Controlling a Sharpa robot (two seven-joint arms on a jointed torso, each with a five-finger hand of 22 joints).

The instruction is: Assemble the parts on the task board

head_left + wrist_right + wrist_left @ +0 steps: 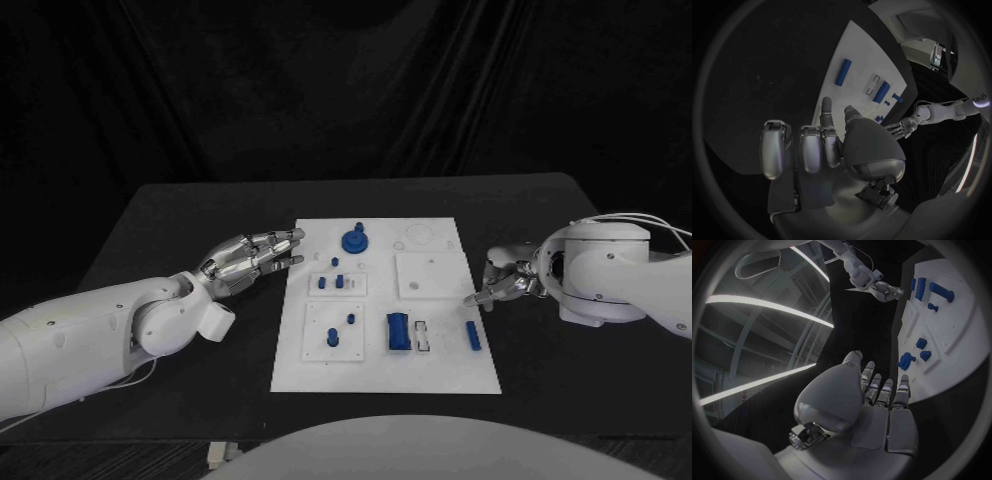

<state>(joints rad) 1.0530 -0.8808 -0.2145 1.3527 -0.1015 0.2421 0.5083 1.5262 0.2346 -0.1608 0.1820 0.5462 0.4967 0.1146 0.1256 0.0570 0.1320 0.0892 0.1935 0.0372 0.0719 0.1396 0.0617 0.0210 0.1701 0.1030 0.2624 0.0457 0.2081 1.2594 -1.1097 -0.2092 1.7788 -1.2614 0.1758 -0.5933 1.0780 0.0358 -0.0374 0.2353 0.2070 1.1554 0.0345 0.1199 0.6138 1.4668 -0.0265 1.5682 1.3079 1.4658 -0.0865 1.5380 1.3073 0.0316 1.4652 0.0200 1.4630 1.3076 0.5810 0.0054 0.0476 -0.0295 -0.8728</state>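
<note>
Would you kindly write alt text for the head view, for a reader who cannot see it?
A white task board lies mid-table on a black table, carrying small blue parts. The left hand hovers at the board's left edge, fingers apart and holding nothing; the right hand sits at its right edge, fingers partly curled.

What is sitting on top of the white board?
On the task board lie small blue parts: a round knobbed piece at the far end, a blue block and a thin bar nearer the robot. What is under the board cannot be seen.
</note>
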